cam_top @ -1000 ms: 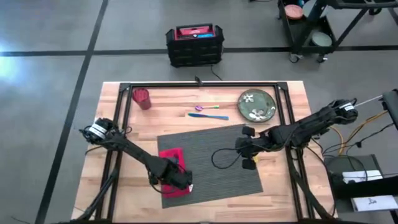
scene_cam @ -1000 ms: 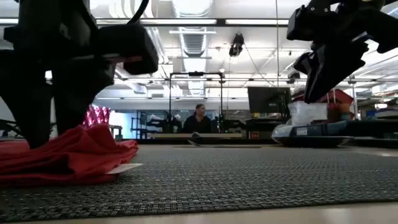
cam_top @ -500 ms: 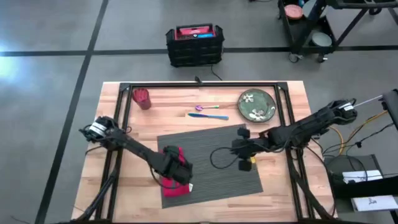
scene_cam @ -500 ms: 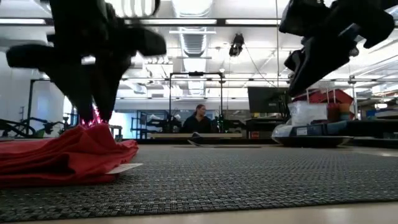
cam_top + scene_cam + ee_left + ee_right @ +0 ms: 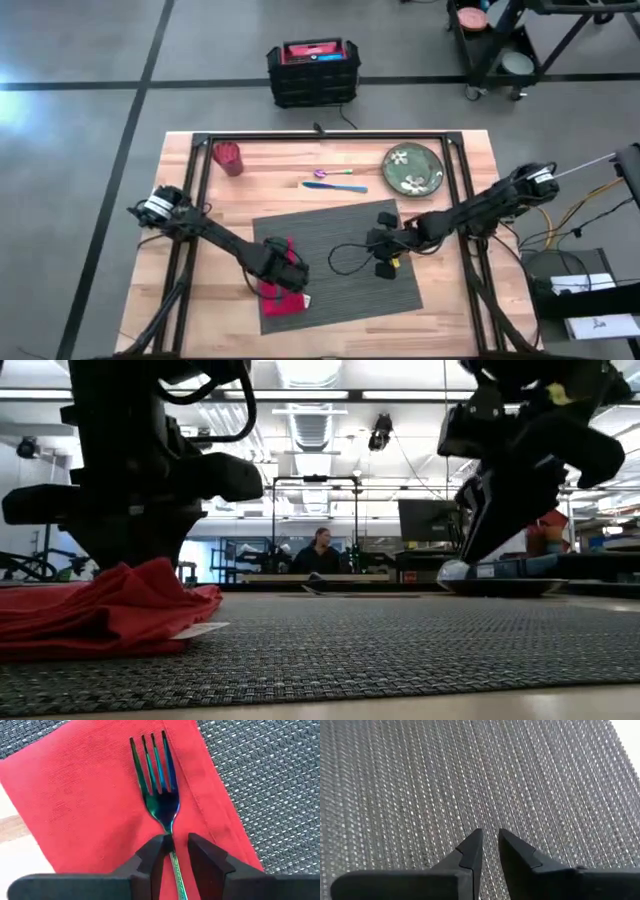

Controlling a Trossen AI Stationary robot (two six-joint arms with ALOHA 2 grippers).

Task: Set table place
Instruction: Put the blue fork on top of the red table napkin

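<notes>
Right now the placemat lies slightly askew across the middle of the tabletop, with the red napkin on its left end, partly overhanging the mat's edge. On the napkin rests an iridescent fork, and the left gripper has its jaws narrowly parted around the fork's neck — whether they pinch it or merely straddle it, we cannot tell. If that arm lifts or slides with any hold on the handle, we judge the fork could drag the napkin with it, rumpling the cloth or pulling it off the mat. The right gripper hovers over bare mat near its right half, jaws nearly closed on nothing — a low pass there could snag the weave and skew the mat. Farther off, the green plate, the spoon and knife and the red cup wait on bare wood.
</notes>
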